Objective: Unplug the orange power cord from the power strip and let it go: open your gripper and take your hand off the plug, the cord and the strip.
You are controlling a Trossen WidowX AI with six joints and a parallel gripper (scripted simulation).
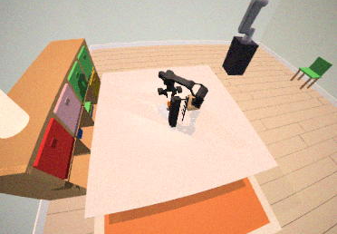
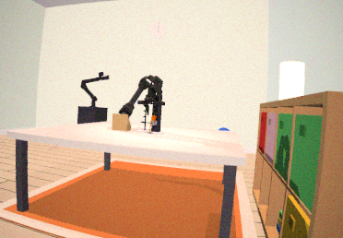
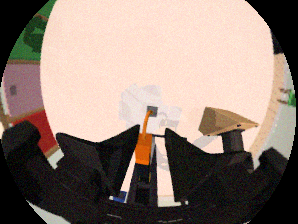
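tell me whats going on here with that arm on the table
A single dark robot arm on the white table is working at a black power strip to free an orange power cord. In the wrist view its gripper is partly open, with the orange plug sitting in the gap between the dark fingers. The fingers look spread off the plug, so it seems to be letting go, but the hand is not yet away from it.

obstacles: power strip (image 1: 173,112), tan box (image 1: 196,102) | free: table (image 1: 136,161) near half
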